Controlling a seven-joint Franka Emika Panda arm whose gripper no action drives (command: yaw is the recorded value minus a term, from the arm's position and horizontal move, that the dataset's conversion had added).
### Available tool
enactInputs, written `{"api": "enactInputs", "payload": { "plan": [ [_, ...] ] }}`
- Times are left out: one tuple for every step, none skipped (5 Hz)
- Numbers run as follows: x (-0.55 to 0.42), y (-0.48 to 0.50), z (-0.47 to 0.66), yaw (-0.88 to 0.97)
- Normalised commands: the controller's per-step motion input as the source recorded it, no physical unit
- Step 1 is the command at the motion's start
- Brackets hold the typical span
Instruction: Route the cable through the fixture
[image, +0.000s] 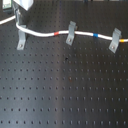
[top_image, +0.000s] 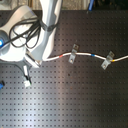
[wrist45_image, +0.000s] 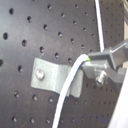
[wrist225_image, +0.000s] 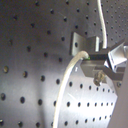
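Note:
The white cable (image: 40, 33) runs from my gripper (image: 19, 20) at the first exterior view's upper left to its right edge. It passes the middle clip (image: 71, 33) and the right clip (image: 115, 40), with the red band (image: 56, 33) and the blue band (image: 96, 35) either side of the middle clip. The left fixture (image: 21, 41) stands just below my gripper. In the first wrist view my gripper (wrist45_image: 89, 61) is shut on the cable (wrist45_image: 70, 90), which crosses the fixture (wrist45_image: 50, 75). Whether it sits in the slot I cannot tell.
The black perforated board (image: 65, 90) spreads towards the first exterior view's bottom. In the second exterior view the white arm (top_image: 45, 30) with black hoses fills the upper left. A thin white line (wrist45_image: 100, 25) runs on past the fingers.

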Motion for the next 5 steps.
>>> {"api": "enactInputs", "payload": {
  "plan": [
    [0.059,0.084,0.18,0.0],
    [0.319,-0.095,0.12,0.0],
    [0.378,-0.191,0.06,0.0],
    [0.174,-0.083,0.22,0.0],
    [-0.1,0.096,0.29,-0.07]
  ]
}}
